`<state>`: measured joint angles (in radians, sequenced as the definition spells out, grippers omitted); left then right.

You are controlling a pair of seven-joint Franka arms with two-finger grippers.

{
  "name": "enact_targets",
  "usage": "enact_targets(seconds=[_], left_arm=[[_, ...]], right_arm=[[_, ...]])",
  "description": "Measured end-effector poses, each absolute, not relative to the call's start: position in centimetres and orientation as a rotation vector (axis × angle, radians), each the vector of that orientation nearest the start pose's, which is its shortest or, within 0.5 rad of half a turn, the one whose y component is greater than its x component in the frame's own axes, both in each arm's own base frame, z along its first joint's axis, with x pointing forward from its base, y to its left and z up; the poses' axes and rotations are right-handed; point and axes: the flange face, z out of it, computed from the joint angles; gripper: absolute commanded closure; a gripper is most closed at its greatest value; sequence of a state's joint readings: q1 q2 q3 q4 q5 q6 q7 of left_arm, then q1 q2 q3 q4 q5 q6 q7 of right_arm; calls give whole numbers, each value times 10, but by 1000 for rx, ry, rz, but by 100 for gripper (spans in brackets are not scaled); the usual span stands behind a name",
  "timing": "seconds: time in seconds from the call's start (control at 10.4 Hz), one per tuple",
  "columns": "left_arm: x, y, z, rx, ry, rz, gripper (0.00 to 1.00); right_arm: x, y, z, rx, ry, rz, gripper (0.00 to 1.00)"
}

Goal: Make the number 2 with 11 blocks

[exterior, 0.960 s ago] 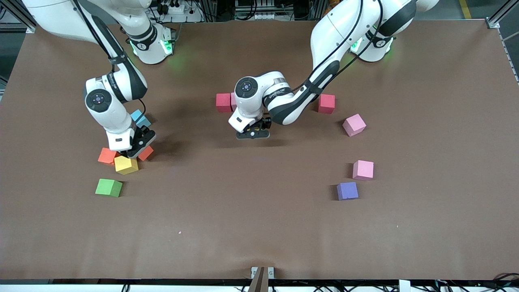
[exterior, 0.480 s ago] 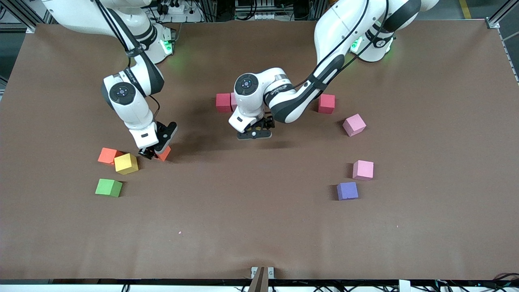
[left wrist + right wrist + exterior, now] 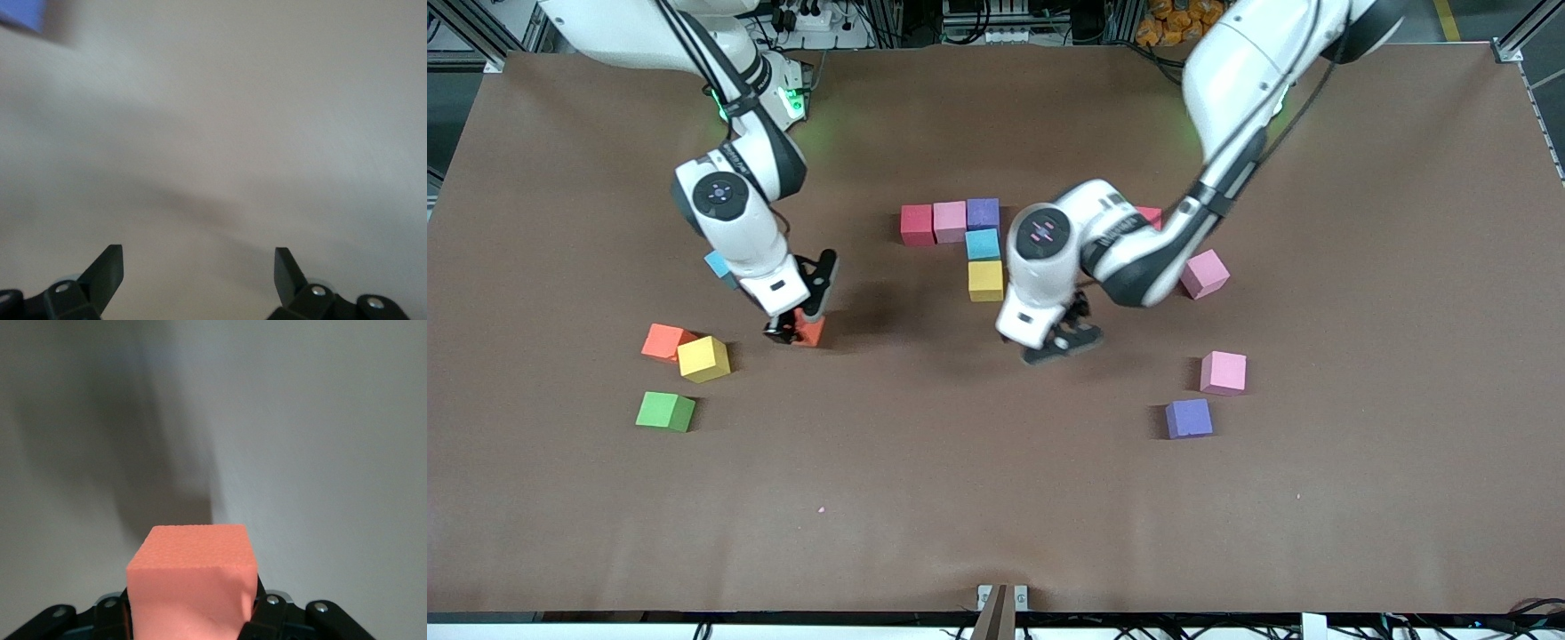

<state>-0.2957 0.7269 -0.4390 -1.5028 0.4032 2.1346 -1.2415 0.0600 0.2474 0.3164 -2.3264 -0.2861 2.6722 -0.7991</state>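
Right claw (image 3: pixel 793 334) clenched on an orange block (image 3: pixel 192 577), carried just above the brown desk (image 3: pixel 996 498) toward the middle. Squeezed on two flat sides, top face showing. Looks matte, foamy, light; likely grippy and forgiving, best pinched square across parallel faces, mid-height.

Left claw (image 3: pixel 1062 342) released, fingers (image 3: pixel 103 272) spread wide, nothing between, hanging over bare desk close by the started number 2 (image 3: pixel 967 240): red, pink, purple in a row, blue then yellow stepping down toward the camera.

Further out: orange block (image 3: pixel 662 341) touching yellow block (image 3: pixel 703 358), green cube (image 3: pixel 664 412) nearby; pink blocks (image 3: pixel 1205 273), (image 3: pixel 1223 372) and purple block (image 3: pixel 1189 418) toward the left arm's end.
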Motion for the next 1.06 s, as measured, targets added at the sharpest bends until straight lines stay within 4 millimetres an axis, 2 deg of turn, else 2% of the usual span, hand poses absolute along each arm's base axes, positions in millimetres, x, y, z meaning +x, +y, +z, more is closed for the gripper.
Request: enact_targets(seconds=[0.19, 0.38, 0.67, 0.86, 0.96, 1.06], left_arm=[[612, -360, 274, -3010, -774, -61, 0], [634, -322, 277, -2937, -1034, -62, 0], [647, -291, 276, -2778, -1408, -54, 0], [652, -277, 273, -2737, -1476, -50, 0], [657, -266, 273, -2741, -1466, -49, 0], [661, -255, 272, -2782, -1381, -45, 0]], right_arm=[[469, 252, 249, -2396, -2085, -178, 58], [449, 297, 248, -2349, -2037, -185, 58], [431, 344, 253, -2259, -2104, -196, 58], [436, 372, 255, -2222, -2125, -153, 58], [445, 381, 255, -2218, -2122, -131, 58], [454, 386, 252, -2219, -2117, -109, 58]])
